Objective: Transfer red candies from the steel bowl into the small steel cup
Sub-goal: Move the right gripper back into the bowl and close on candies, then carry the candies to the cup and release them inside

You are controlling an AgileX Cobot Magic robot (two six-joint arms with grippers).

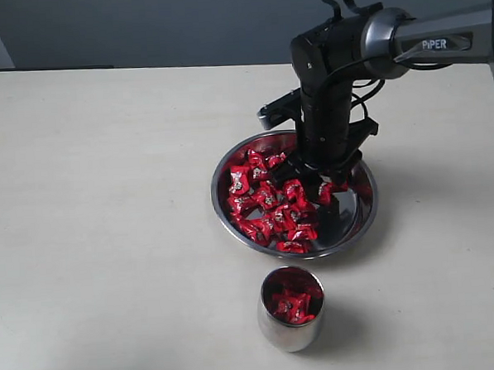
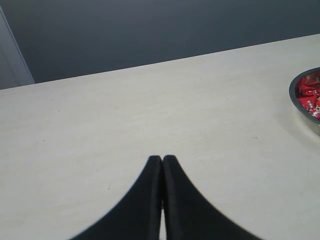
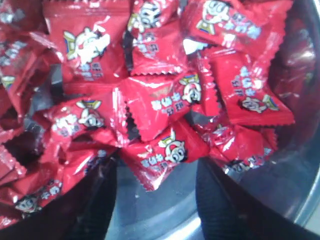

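**Right fingers half open over the candy pile**

Exterior view: the steel bowl [image 1: 358,216] sits right of centre on the table [image 1: 107,201], with the red candies [image 1: 265,205] heaped mostly in its left half. The right gripper [image 1: 318,189] points straight down into it. Its fingers [image 3: 220,200] are about half open, one wrapper lying loose between them, nothing pinched. The small steel cup [image 1: 293,330] stands upright at lower middle, just below the bowl, not touching, with some candies inside. The left gripper [image 2: 162,160] is over the table, fingers pressed together, empty.
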